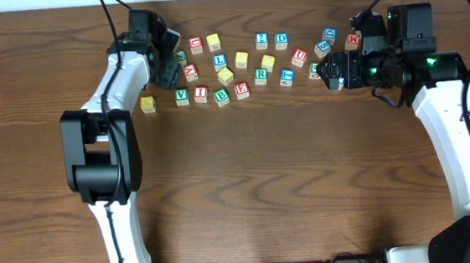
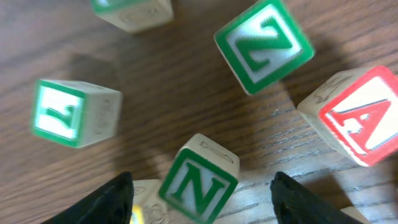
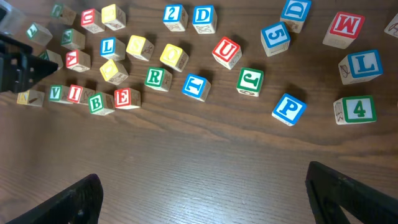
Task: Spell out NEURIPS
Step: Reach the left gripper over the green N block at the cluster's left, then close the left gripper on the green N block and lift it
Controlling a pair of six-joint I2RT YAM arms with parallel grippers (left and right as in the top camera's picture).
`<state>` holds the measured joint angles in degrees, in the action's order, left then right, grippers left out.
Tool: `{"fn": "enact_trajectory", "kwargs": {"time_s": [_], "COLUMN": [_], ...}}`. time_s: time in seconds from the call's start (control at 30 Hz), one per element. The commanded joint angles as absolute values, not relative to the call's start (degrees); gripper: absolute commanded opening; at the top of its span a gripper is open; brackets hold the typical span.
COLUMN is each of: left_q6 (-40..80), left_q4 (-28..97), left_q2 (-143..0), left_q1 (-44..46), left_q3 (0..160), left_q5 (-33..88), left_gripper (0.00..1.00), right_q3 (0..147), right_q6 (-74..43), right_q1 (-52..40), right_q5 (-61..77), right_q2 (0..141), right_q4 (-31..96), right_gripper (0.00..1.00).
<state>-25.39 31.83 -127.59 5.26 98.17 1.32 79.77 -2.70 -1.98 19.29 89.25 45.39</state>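
Observation:
A wooden cube with a green N (image 2: 199, 186) lies tilted on the table between the fingers of my left gripper (image 2: 202, 180). The jaws stand apart with a gap on each side of the cube. In the overhead view the left gripper (image 1: 167, 65) is at the left end of the cube cluster. My right gripper (image 3: 202, 177) hangs open over bare wood near the cluster's right end (image 1: 324, 70). Ahead of it lie the red E (image 3: 127, 98), red U (image 3: 227, 52), green R (image 3: 157, 78), red I (image 3: 75, 93), blue P (image 3: 288, 109) and a yellow-faced cube (image 3: 174, 56).
Other cubes crowd the left gripper: a second green-lettered one (image 2: 264, 45), a red A (image 2: 360, 115) and a green one (image 2: 68, 112). Further cubes such as a green 4 (image 3: 354, 109), blue L (image 3: 362, 65) and red W (image 3: 343, 28) lie to the right.

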Motion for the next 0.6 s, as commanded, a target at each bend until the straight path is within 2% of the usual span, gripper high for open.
{"fn": "enact_trajectory", "kwargs": {"time_s": [0.0,0.13,0.2,0.33,0.57], "left_q6": [-24.77,-24.77,-24.75,-21.69,-15.94], "left_q4": [31.55,31.16,31.18,31.14,31.18], "left_q2": [-129.19,-129.19,-129.19,-129.19,-129.19], "left_q1": [4.97,4.97,4.97,4.97,4.97], "left_q3": [98.19,98.19,98.19,98.19,98.19], "left_q5": [1.02,1.02,1.02,1.02,0.99], "left_gripper": [0.65,0.55,0.46,0.45,0.36], "right_q3": [80.82,80.82,80.82,80.82,80.82], "right_q6": [-2.04,-2.04,-2.04,-2.04,-2.04], "right_q1": [-1.58,-1.58,-1.58,-1.58,-1.58], "right_q5": [18.98,18.98,18.96,18.98,18.98], "right_q2": [89.27,89.27,89.27,89.27,89.27], "right_q4": [45.47,45.45,45.47,45.45,45.47], "right_gripper": [0.99,0.99,0.99,0.99,0.99]}}
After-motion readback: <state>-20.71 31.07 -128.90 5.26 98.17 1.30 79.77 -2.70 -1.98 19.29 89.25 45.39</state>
